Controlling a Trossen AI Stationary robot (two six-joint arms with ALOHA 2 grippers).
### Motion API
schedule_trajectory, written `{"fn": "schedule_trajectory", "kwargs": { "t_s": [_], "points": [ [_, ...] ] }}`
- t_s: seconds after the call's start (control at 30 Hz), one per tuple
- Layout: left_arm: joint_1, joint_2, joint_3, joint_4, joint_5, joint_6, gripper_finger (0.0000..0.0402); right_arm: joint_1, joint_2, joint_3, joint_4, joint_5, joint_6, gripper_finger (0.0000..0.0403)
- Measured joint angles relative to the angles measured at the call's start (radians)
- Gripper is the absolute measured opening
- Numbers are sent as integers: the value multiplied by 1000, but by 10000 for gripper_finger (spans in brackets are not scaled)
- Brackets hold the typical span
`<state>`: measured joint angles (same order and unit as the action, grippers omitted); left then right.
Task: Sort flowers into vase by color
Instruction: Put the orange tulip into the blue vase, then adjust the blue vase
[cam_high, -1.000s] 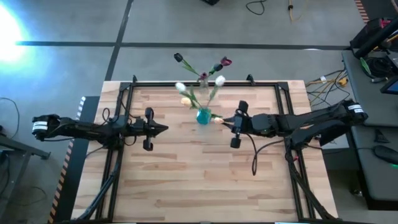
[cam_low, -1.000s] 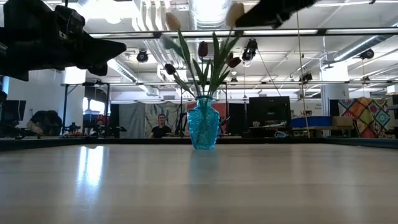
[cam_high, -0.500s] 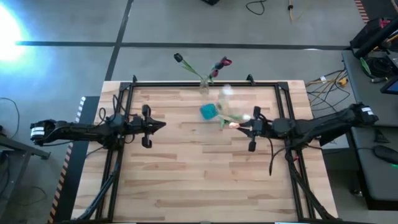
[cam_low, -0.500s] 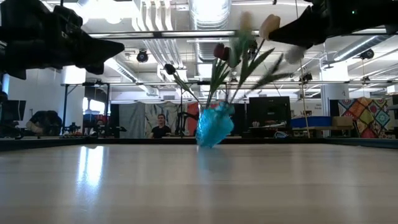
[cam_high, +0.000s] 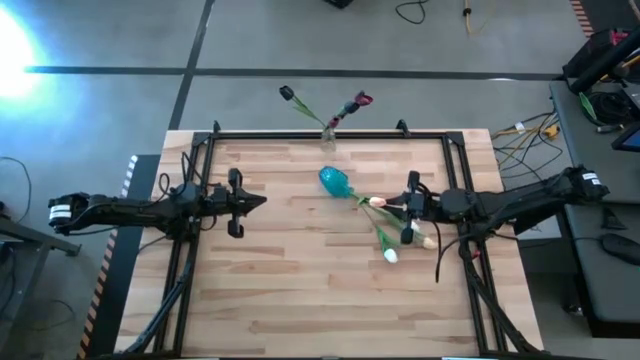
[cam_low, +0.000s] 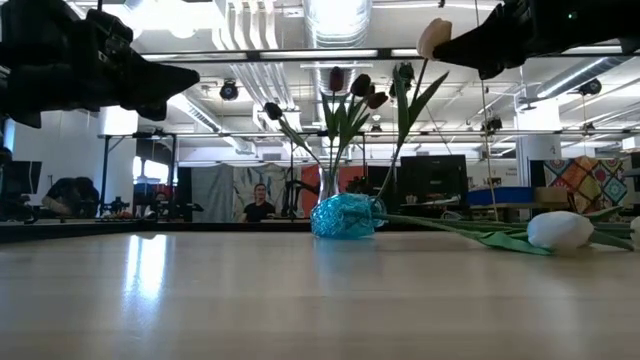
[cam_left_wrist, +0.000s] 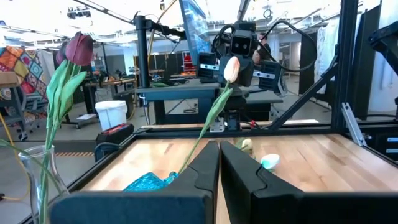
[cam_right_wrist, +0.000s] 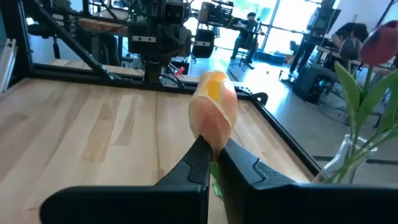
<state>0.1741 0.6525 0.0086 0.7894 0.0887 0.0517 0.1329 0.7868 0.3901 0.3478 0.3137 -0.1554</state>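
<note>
Lying on its side mid-bench, the blue vase (cam_high: 334, 181) spills white tulips (cam_high: 391, 256) beside the right gripper (cam_high: 396, 205), whose jaws pinch a peach tulip (cam_right_wrist: 214, 111). Left gripper (cam_high: 262, 204) hovers shut, empty, well apart.

A light wooden butcher-block table (cam_high: 300, 270) with a black metal frame along its edges carries everything. A small teal glass vase (cam_high: 334, 180) lies tipped on its side near the table's middle, toward the far edge. Green stems trail from it across the wood; a white tulip head (cam_high: 390, 256) rests on the boards. A clear glass vase (cam_high: 328, 141) holding dark maroon tulips (cam_high: 358, 102) stands upright at the far edge.
</note>
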Motion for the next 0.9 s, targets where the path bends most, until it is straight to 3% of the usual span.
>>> {"fn": "schedule_trajectory", "kwargs": {
  "t_s": [0.23,0.63,0.9],
  "points": [
    [0,3,0,-1,0,5,0,0,4,0,-63,0,102,27],
    [0,41,0,-3,1,-9,0,0,27,10,-334,26,385,191],
    [0,54,0,-3,2,-9,0,0,28,106,-598,-16,525,234]
  ]
}}
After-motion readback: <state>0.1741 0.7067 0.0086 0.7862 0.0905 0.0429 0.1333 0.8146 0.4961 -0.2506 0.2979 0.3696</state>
